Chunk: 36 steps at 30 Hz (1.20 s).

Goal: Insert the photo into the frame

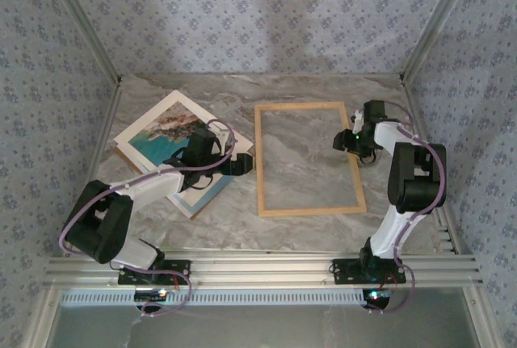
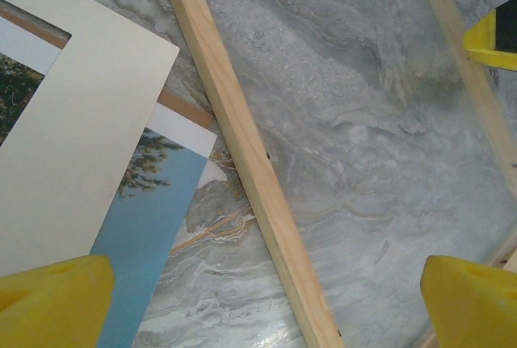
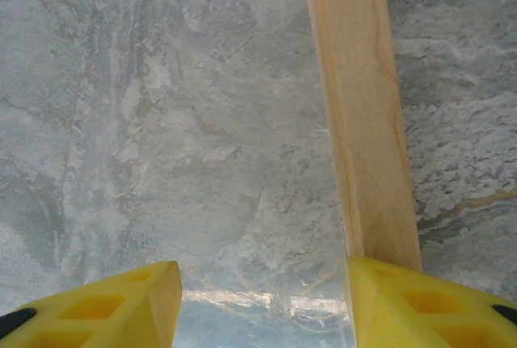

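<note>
The frame (image 1: 308,159), thin light wood around a clear pane, lies flat mid-table. To its left lies the photo (image 1: 161,132), sea and rocks inside a cream border, on a skewed stack. My left gripper (image 1: 242,164) hovers wide open between the stack and the frame's left rail (image 2: 250,162). Below it a blue, tree-edged print corner (image 2: 145,227) pokes out from under the cream border (image 2: 81,138). My right gripper (image 1: 342,143) is open over the frame's right rail (image 3: 359,106). One of its fingertips (image 3: 428,303) is above the wood, the other above the pane (image 3: 202,122).
A brown board edge (image 2: 187,111) shows between the cream sheet and the blue print. The table is grey marble (image 1: 307,223), walled by patterned panels on three sides. An aluminium rail (image 1: 258,269) carries both arm bases along the near edge.
</note>
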Each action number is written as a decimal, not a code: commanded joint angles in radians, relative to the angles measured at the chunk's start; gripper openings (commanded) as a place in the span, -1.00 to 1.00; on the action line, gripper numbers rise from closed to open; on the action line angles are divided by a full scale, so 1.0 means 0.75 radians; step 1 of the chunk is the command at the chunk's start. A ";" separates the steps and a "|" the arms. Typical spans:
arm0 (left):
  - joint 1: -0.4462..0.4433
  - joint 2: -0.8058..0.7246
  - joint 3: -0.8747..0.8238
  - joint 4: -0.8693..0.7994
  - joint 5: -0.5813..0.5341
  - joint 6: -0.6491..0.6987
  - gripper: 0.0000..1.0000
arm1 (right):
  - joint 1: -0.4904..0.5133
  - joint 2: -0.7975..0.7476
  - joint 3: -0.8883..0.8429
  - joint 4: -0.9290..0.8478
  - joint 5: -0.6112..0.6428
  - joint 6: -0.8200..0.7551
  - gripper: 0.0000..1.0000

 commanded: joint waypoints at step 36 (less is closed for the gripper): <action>0.009 -0.041 0.016 -0.129 -0.260 0.018 0.95 | 0.287 -0.276 -0.151 0.024 0.130 0.012 0.23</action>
